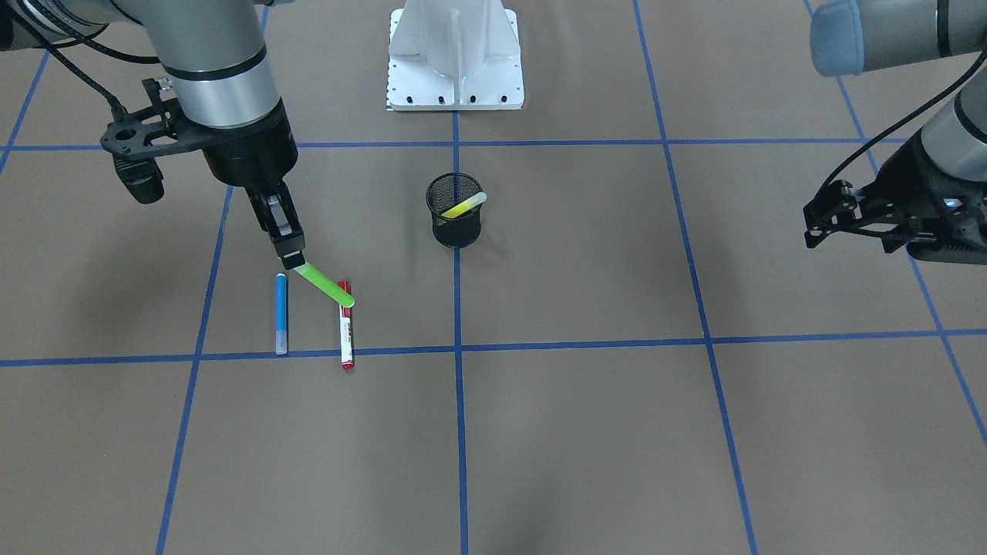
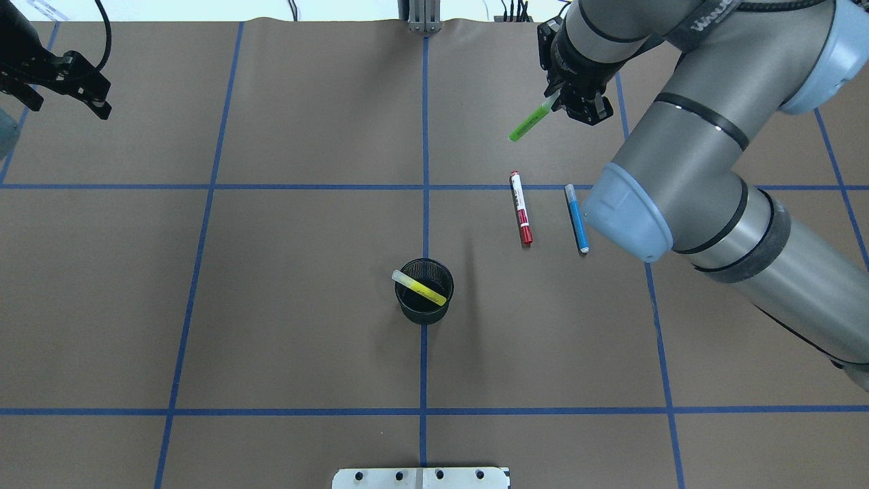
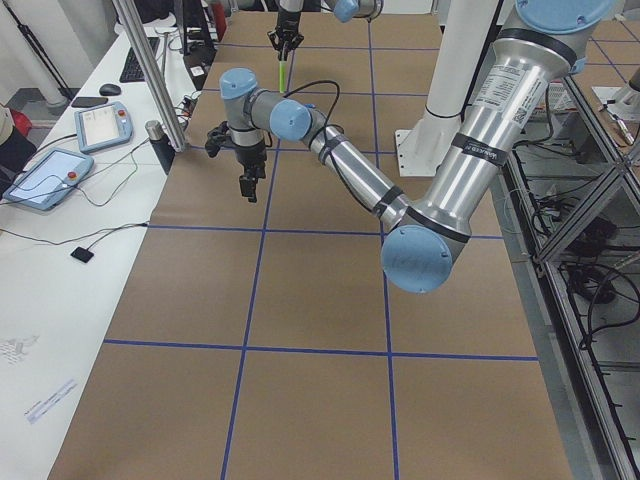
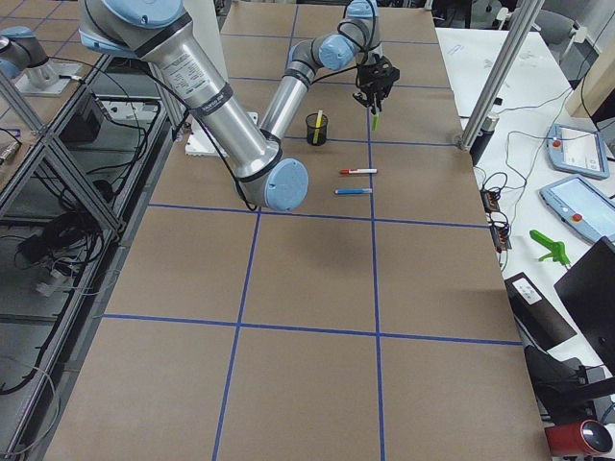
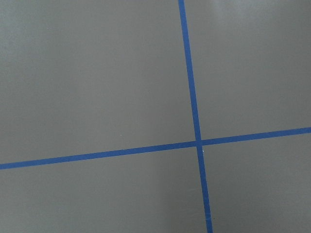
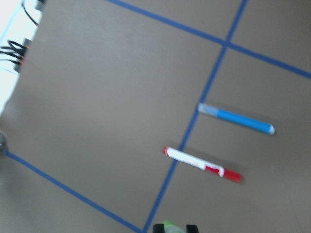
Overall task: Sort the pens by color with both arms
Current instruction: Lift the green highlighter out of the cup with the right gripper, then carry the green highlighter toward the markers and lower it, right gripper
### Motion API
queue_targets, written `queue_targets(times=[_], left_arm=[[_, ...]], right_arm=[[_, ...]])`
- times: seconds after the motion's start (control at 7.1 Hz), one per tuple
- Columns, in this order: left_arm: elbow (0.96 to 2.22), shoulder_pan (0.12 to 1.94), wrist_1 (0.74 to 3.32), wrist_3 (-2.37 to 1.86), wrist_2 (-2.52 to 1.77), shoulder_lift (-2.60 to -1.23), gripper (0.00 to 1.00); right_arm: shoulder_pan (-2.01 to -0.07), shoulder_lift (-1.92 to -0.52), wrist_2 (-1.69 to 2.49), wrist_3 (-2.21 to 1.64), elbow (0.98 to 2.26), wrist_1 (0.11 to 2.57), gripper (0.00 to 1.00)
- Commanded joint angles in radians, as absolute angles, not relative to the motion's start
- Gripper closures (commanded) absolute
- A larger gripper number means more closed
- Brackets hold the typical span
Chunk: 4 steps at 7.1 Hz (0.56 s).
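Observation:
My right gripper [image 1: 293, 260] is shut on one end of the lime green pen [image 1: 330, 287] and holds it tilted above the table; it also shows in the overhead view [image 2: 531, 122]. The blue pen [image 2: 577, 219] and the red-capped pen [image 2: 521, 207] lie side by side on the table below it, and both show in the right wrist view, blue [image 6: 238, 119] and red [image 6: 201, 165]. The yellow pen [image 2: 419, 287] leans inside the black mesh cup [image 2: 424, 309] at the table's middle. My left gripper [image 2: 102, 102] hangs open and empty over the far left corner.
The white pedestal base [image 1: 455, 62] stands behind the cup on the robot's side. Blue tape lines [image 5: 194, 97] divide the brown table into squares. A side table with tablets [image 3: 50, 175] runs along the far edge.

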<state>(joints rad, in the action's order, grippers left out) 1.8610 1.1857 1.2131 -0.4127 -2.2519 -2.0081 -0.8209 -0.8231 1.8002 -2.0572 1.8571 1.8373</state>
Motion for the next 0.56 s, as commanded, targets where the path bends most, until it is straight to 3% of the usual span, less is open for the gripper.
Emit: queue_targets(times=[0.0, 0.42], left_arm=[[1.925, 1.187, 1.119, -0.414, -2.252, -2.025, 0.01], [1.933, 1.192, 1.115, -0.413, -2.252, -2.023, 0.01]], right_arm=[[-0.721, -0.818, 1.553, -2.046, 1.765, 1.693, 0.89], [-0.594, -0.822, 1.39, -2.231, 1.654, 1.481, 0.89]])
